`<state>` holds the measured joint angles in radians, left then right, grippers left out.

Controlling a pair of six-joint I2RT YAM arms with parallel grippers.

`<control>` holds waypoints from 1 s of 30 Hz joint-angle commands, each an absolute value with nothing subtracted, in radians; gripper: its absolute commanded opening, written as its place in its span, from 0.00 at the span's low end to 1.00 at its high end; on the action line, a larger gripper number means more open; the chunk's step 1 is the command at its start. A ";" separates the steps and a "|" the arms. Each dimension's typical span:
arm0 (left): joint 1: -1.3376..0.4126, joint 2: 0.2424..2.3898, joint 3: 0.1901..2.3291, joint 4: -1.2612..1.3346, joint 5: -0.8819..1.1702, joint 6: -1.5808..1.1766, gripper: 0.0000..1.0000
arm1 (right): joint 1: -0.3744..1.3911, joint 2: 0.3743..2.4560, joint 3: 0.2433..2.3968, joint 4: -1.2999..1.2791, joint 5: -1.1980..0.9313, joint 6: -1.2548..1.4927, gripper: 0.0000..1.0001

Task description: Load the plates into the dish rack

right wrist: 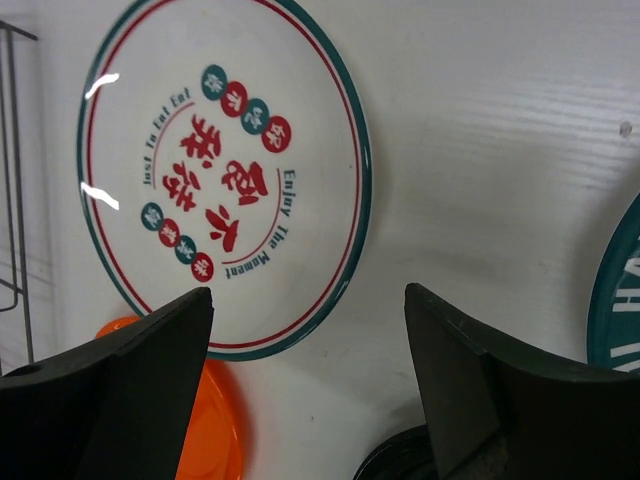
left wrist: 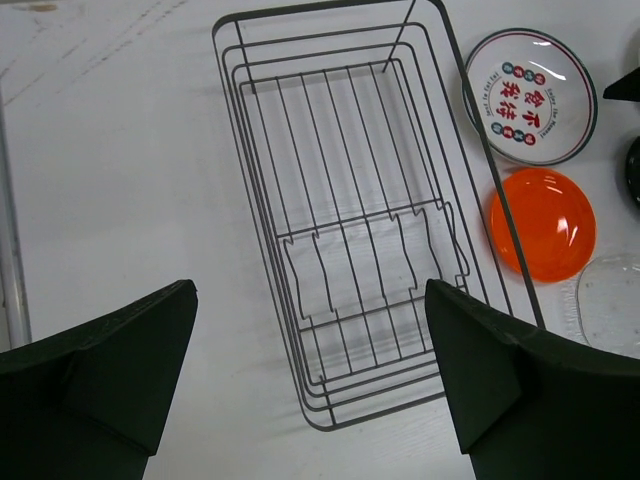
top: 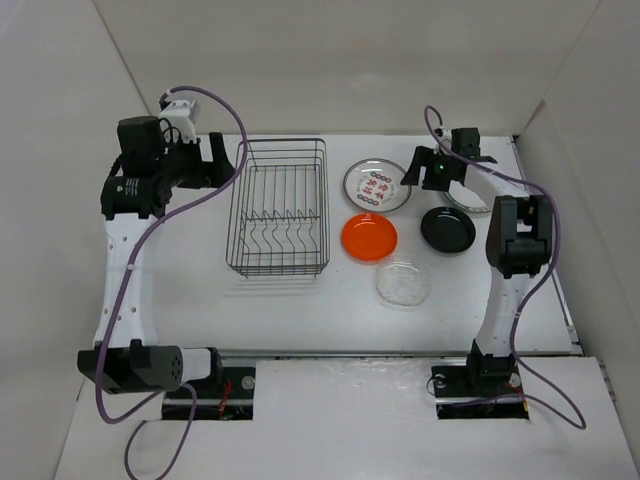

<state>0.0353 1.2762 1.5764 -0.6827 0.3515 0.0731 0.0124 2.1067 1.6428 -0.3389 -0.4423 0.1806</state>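
A: Red characters fill the middle of the lettered plate (right wrist: 225, 180). Around them we read "Just To Eat Eat" and "Enjoy The Moment", inside a thin red ring and a teal rim.

B: We read the same. It is glossy and lies flat on the white table (top: 300, 310), just right of the rack (top: 280, 205), a black wire basket with upright dividers.

A: We see the other plates outside the rack too: orange plate (top: 369, 236) and black plate (top: 447, 229), both plain and shiny, and the clear, mottled glass plate (top: 403, 284). The teal plate (right wrist: 620, 290) is cut off, so we cannot read its lettering.

B: The right gripper (right wrist: 308, 300) hangs over the lettered plate's edge, jaws apart, holding nothing. The left gripper (left wrist: 310, 300) is left of the rack, jaws wide, empty.
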 commanded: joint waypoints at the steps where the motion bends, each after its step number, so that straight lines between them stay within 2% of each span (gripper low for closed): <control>1: 0.040 1.290 1.629 -0.696 0.413 0.086 0.95 | 0.005 2.141 1.713 -0.350 -0.433 0.202 0.82; 2: 0.040 1.290 1.640 -0.696 0.413 0.086 0.95 | 0.005 2.151 1.713 -0.350 -0.442 0.213 0.82; 3: 0.040 1.299 1.640 -0.696 0.413 0.086 0.95 | 0.005 2.151 1.727 -0.363 -0.442 0.213 0.78; 7: 0.040 1.310 1.640 -0.706 0.413 0.077 0.99 | 0.015 2.198 1.770 -0.396 -0.478 0.236 0.76; 10: 0.040 1.319 1.640 -0.706 0.413 0.077 0.99 | 0.015 2.247 1.799 -0.434 -0.505 0.247 0.68; 13: 0.040 1.319 1.640 -0.706 0.413 0.077 0.99 | 0.025 2.278 1.810 -0.434 -0.505 0.271 0.66; 17: 0.040 1.319 1.640 -0.706 0.413 0.077 0.99 | 0.025 2.304 1.832 -0.457 -0.505 0.295 0.57; 20: 0.040 1.319 1.640 -0.715 0.402 0.077 0.99 | 0.003 2.315 1.841 -0.457 -0.485 0.356 0.39; 21: 0.040 1.319 1.640 -0.715 0.393 0.077 0.99 | 0.003 2.315 1.853 -0.471 -0.485 0.356 0.26; 22: 0.040 1.319 1.640 -0.715 0.393 0.077 0.99 | 0.003 2.324 1.853 -0.471 -0.485 0.371 0.21; 23: 0.040 1.310 1.640 -0.715 0.393 0.077 0.99 | 0.003 2.324 1.853 -0.471 -0.476 0.382 0.21; 24: 0.040 1.310 1.640 -0.715 0.393 0.077 0.99 | 0.003 2.324 1.864 -0.480 -0.476 0.382 0.14; 28: 0.040 1.310 1.631 -0.715 0.383 0.086 0.99 | -0.006 2.344 1.884 -0.489 -0.476 0.402 0.00; 30: 0.040 1.310 1.622 -0.706 0.383 0.086 0.99 | -0.015 2.332 1.873 -0.489 -0.460 0.434 0.00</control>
<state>0.0353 1.3277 1.5997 -0.7200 0.3843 0.0742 0.0002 2.3165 1.8538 -0.4648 -0.5198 0.4114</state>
